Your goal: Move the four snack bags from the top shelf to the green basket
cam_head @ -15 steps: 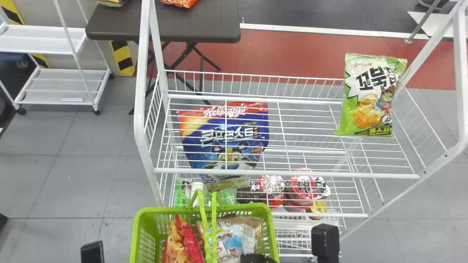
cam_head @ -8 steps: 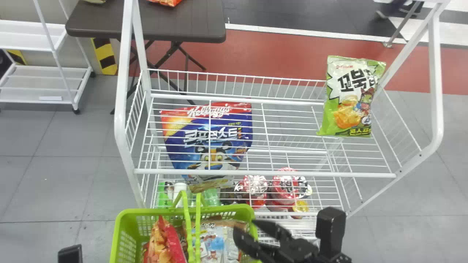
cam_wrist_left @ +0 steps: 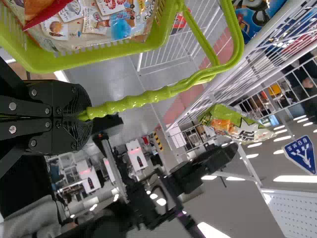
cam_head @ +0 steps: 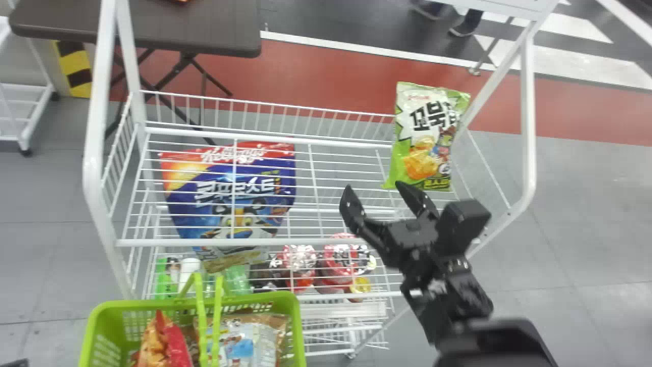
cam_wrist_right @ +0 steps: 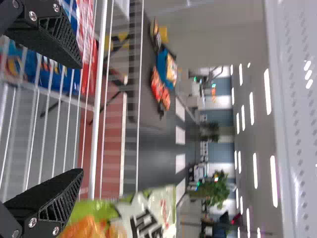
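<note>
The green bag (cam_head: pixel 423 137) and blue bag (cam_head: pixel 229 188) are printed plastic film, glossy and lightly crinkled. The red bag (cam_head: pixel 175 346) has the same shine, and the brown bag (cam_head: pixel 244 341) catches light on its wrinkled film. The basket (cam_head: pixel 298 331) is moulded plastic, smooth with a soft sheen; its handle (cam_wrist_left: pixel 133 100) is knobbly along the grip. The rack (cam_head: pixel 529 127) looks like metal, smooth under white paint. Shiny film covers the cups (cam_head: pixel 300 257). The bench (cam_head: pixel 163 30) has a smooth, dull top. The floor (cam_head: pixel 586 229) is smooth and nearly matt. The right claw (cam_head: pixel 376 189) is matt black, with rough, ribbed fingers (cam_wrist_right: pixel 49 196) and bright metal screws (cam_wrist_right: pixel 32 222).
</note>
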Robot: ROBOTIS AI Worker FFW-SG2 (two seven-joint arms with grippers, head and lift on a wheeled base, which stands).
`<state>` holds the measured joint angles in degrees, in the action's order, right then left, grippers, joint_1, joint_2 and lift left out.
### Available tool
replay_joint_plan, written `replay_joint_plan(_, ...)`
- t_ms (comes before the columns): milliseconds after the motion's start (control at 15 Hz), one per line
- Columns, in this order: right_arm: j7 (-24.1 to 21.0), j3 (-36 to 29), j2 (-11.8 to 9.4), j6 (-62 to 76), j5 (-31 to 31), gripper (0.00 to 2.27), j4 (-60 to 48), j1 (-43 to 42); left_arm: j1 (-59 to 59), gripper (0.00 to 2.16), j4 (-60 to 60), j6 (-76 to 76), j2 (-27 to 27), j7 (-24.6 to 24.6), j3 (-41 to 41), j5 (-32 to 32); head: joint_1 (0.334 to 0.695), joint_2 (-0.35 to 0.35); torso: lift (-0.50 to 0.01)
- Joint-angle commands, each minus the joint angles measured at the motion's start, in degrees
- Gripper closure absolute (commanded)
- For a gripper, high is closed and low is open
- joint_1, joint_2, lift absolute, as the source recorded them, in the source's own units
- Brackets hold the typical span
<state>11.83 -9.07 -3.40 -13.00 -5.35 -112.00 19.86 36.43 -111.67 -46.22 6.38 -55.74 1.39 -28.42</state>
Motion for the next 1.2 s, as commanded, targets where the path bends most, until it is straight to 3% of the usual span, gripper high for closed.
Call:
replay_joint_plan(0, -1.9, -5.0, 0.1, -2.8, 0.3, 0.08, 5.0, -7.6, -0.1, 1.69, 0.2, -0.2, 0.1, -0.2, 0.1, 0.0, 0.695, -0.35, 0.0)
replay_joint_plan(333, -3.0, -9.6, 0.0, -7.9, 6.4, 0.09, 14.4, -20.1, -0.4, 1.69, 0.4, -0.5, 0.3, -0.3, 0.5, -0.1, 0.695, -0.35, 0.0)
replay_joint_plan(667, -2.6, -10.4, -0.4, -14.4, 10.9, 0.1, 19.9, -24.7, -0.8, 1.69, 0.4, -1.0, 0.7, -0.3, 0.5, -0.2, 0.695, -0.35, 0.0)
replay_joint_plan(733, -2.1, -10.9, -0.6, -15.4, 11.5, 0.43, 20.5, -25.1, -0.8, 1.69, 0.4, -1.0, 0.8, -0.3, 0.5, -0.2, 0.695, -0.35, 0.0)
replay_joint_plan(867, -1.1, -11.1, -1.1, -20.7, 11.8, 1.98, 20.5, -25.0, -0.8, 1.69, 0.3, -1.2, 0.9, -0.2, 0.5, -0.3, 0.695, -0.35, 0.0)
replay_joint_plan(933, 0.5, -11.4, -1.1, -20.5, 11.2, 2.22, 20.0, -24.4, -0.7, 1.69, 0.2, -1.4, 0.9, -0.2, 0.5, -0.3, 0.695, -0.35, 0.0)
replay_joint_plan(1133, 0.7, -11.4, -0.7, -17.4, 11.1, 2.24, 16.5, -21.7, -0.7, 1.69, 0.2, -1.4, 0.8, -0.2, 0.2, -0.2, 0.695, -0.35, 0.0)
